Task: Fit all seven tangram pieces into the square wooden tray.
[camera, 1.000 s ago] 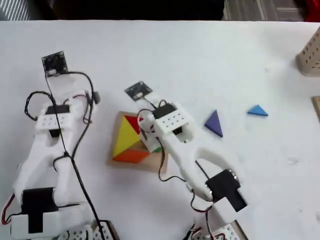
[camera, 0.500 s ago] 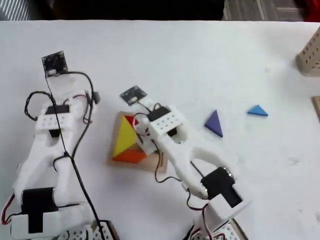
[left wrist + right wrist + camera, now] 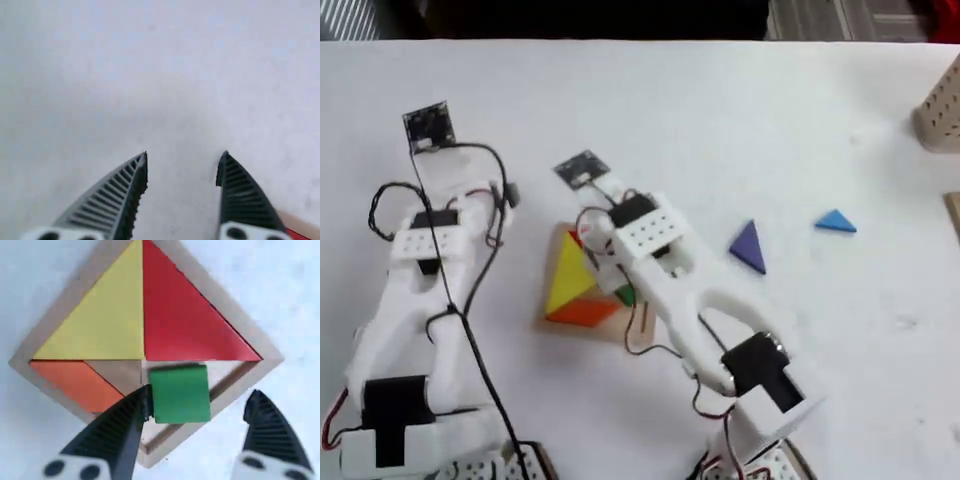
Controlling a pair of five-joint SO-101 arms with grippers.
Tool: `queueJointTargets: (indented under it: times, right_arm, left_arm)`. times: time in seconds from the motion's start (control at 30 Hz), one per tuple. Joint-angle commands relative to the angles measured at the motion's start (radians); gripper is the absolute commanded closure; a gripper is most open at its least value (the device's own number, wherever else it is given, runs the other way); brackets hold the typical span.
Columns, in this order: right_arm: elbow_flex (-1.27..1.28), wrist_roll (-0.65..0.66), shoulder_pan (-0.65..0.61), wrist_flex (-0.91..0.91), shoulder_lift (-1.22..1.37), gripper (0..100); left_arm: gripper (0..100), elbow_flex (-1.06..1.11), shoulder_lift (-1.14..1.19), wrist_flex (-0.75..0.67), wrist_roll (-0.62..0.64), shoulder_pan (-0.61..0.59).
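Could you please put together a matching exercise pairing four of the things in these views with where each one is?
Things:
1. green square
2. yellow triangle
3. purple triangle
4. left end effector

Places:
A. lying flat on the table, apart from the tray
B. open, above the bare white table
C. seated in the tray, edge to edge with the red triangle
D. askew over the tray's rim, between the open fingers of the right end effector

Pairs: 1-D, 2-C, 3-A, 4-B.
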Motion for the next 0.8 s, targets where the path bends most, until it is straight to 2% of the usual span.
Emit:
queueJointTargets:
  times: [0.0, 0.13, 0.2, 0.3, 0.43, 0.77]
  right_arm:
    - [-0.078, -0.006, 0.039, 0.071, -0.012, 82.8]
    - [-0.078, -0.006, 0.054, 0.105, -0.036, 99.0]
    - [-0.044, -0.008, 0.065, 0.104, -0.067, 96.6]
    - [0.035, -0.003, 0.099, 0.077, -0.107, 98.2]
    - [0.187, 0.029, 0.137, -0.054, -0.130, 98.1]
    - [0.269, 0.038, 0.076, -0.177, -0.125, 98.1]
  left_arm:
    - [77, -0.044, -0.008, -0.002, 0.005, -0.001]
    - [77, -0.043, -0.008, -0.002, 0.003, 0.008]
    - [77, -0.043, -0.008, -0.002, 0.003, 0.008]
    - [77, -0.043, -0.008, -0.002, 0.003, 0.008]
    - [77, -0.043, -0.008, -0.002, 0.003, 0.008]
    - [77, -0.043, -0.008, 0.000, 0.003, 0.007]
